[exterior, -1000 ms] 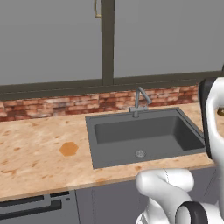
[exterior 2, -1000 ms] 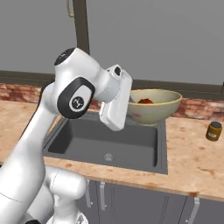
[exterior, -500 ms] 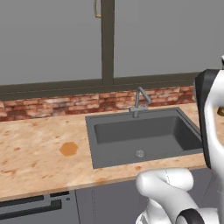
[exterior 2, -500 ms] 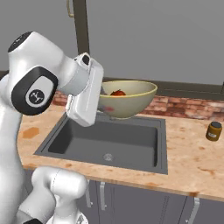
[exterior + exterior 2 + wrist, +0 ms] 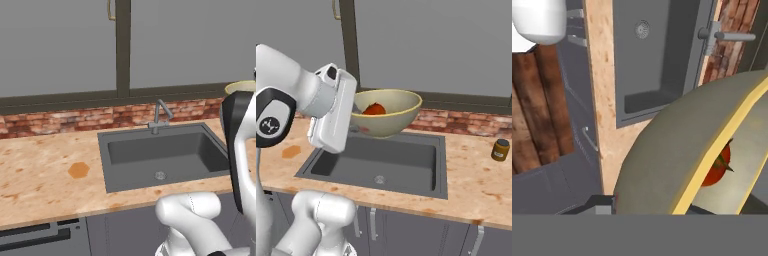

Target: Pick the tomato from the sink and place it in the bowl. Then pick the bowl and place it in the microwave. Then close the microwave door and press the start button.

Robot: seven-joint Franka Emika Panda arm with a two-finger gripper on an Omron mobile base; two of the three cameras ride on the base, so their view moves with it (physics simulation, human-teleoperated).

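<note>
My gripper [image 5: 356, 114] is shut on the near rim of the pale yellow bowl [image 5: 390, 114] and holds it in the air over the dark grey sink [image 5: 381, 162]. The red tomato [image 5: 374, 109] lies inside the bowl. In the hand view the bowl [image 5: 672, 165] bulks large at the lower right with the tomato [image 5: 716, 169] just past its rim, and the sink [image 5: 657, 65] lies at the top. A sliver of the bowl's rim [image 5: 242, 87] shows above my arm at the right edge of the left base view. The microwave and its door are out of view.
A thin metal faucet [image 5: 159, 115] stands at the sink's back edge against the brick backsplash [image 5: 75, 120]. A small brown jar [image 5: 500, 150] sits on the counter to the right. An orange hexagonal patch [image 5: 78, 170] marks the counter on the left. Grey cabinet doors [image 5: 60, 45] hang above.
The arm has swung left with the bowl and tomato in its grip, from the sink's right side to above its left half. The grip has not changed.
</note>
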